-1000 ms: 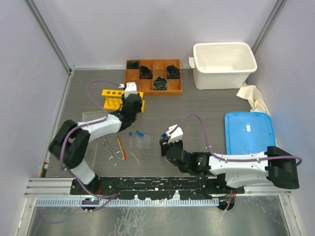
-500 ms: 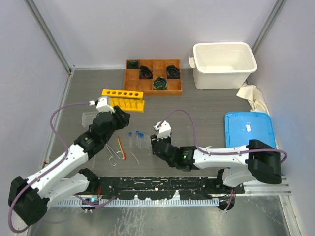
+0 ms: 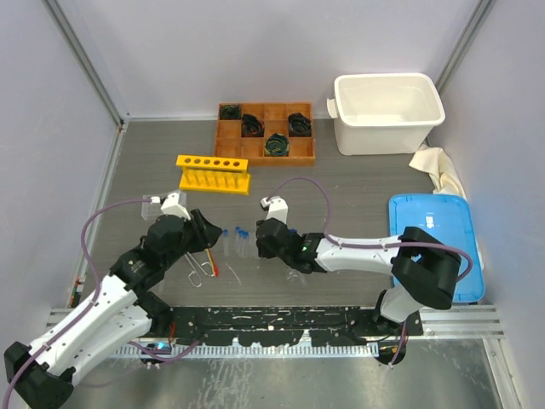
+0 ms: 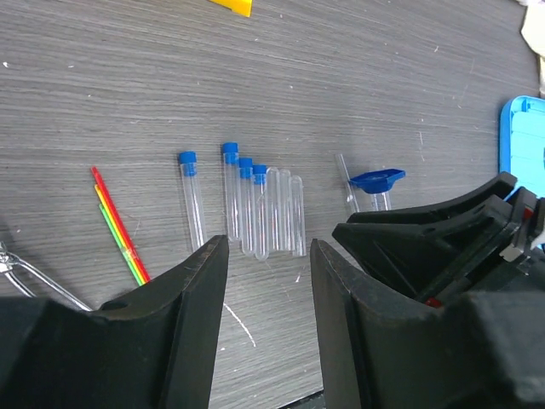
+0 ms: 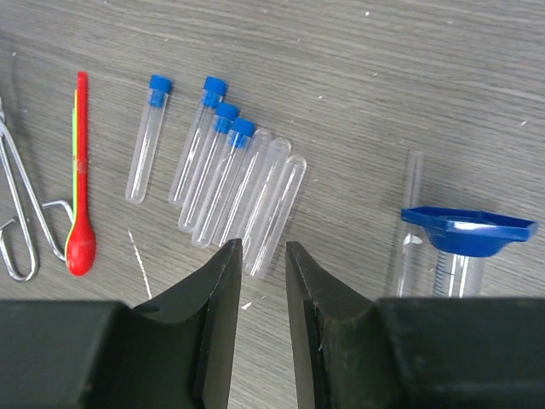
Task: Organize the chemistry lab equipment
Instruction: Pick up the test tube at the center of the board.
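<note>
The tubes lie side by side on the table, four capped in blue and the others bare. To their left lie the stick and the tongs; to their right is a blue-footed cylinder. The rack stands farther back. The left gripper hangs above the tubes, jaws apart and empty. The right gripper hangs over them too, jaws nearly together, gripping nothing.
</note>
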Tool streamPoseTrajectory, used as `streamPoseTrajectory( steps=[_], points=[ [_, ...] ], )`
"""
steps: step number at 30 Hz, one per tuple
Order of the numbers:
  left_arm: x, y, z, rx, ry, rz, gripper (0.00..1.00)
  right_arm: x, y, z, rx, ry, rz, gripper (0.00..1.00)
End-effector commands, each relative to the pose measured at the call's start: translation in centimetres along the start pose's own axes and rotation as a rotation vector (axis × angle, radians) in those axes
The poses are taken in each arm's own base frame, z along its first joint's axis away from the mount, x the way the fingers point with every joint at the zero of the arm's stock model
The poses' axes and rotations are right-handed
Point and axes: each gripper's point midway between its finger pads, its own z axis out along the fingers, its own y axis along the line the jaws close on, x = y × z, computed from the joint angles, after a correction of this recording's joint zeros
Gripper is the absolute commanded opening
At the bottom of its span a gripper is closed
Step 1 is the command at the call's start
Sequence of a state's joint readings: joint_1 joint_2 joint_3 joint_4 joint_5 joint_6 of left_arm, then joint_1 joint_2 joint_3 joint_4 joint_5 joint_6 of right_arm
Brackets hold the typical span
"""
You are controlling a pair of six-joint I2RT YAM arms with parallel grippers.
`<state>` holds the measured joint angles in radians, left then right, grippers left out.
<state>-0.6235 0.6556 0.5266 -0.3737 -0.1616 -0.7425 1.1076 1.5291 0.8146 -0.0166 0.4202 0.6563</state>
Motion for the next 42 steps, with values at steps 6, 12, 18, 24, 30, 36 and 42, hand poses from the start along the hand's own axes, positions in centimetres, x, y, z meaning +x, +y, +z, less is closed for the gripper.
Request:
streamPoseTrajectory(
  steps=[6,12,18,24,30,36,42],
  points=[
    [0.8,-0.1,0.1,-0.003,0.051,0.027,0.45,2.1,2.4,1.5,-0.09,0.104,0.028,0.36],
    [1.0,-0.4,0.6,0.005,0.068,0.036,0.45,3.4,1.8,2.2,-0.071,0.124,0.033,0.37],
    [1.1,-0.4,1.0,0.003,0.076,0.04,0.46,3.5,1.4,2.7,-0.05,0.123,0.017,0.37],
    [1.3,-0.4,1.1,0.0,0.084,0.041,0.45,4.4,0.6,3.4,-0.008,0.143,-0.006,0.37],
    [1.3,-0.3,1.1,-0.001,0.083,0.036,0.45,5.1,-0.5,3.5,0.03,0.147,-0.008,0.35],
    [1.6,-0.6,1.5,0.007,0.101,0.034,0.45,5.2,-1.6,3.0,0.064,0.133,0.005,0.26],
    [2.1,-0.8,2.3,0.01,0.131,0.038,0.46,5.0,-2.5,1.9,0.084,0.108,0.029,0.14]
  ],
)
